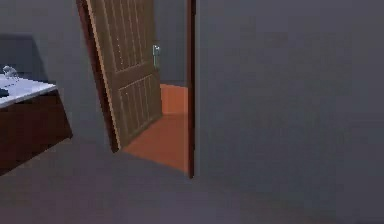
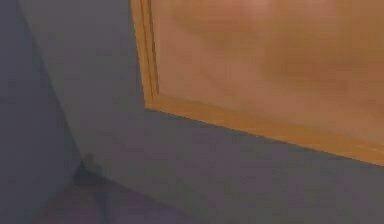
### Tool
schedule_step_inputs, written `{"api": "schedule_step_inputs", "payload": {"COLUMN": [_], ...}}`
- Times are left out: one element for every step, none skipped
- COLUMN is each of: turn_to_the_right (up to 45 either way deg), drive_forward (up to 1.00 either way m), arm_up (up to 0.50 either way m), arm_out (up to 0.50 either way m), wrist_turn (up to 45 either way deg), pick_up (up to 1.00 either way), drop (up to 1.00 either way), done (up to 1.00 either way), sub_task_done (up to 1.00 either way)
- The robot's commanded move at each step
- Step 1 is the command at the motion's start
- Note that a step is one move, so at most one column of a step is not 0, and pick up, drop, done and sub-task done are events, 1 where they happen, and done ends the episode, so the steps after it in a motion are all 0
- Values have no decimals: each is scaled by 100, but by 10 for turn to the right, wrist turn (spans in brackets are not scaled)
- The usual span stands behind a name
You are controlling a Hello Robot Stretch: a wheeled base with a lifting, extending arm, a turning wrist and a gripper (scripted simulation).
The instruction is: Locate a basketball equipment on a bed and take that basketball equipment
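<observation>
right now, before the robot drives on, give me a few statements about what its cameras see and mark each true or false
1. The wooden door in the forward view stands open. True.
2. The floor past that doorway is blue. False: it is orange.
3. A dark cabinet with a white top stands at the forward view's left edge. True.
4. The wall right of the doorway is bright yellow. False: it is grey.
5. In the arm side view, a wood-coloured panel with an orange frame sits against a grey surface. True.
</observation>
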Motion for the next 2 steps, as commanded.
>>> {"api": "schedule_step_inputs", "payload": {"turn_to_the_right": [-240,0], "drive_forward": [0,100], "arm_up": [0,0], "arm_out": [0,0], "wrist_turn": [0,0], "pick_up": [0,0], "drop": [0,0], "done": [0,0], "sub_task_done": [0,0]}}
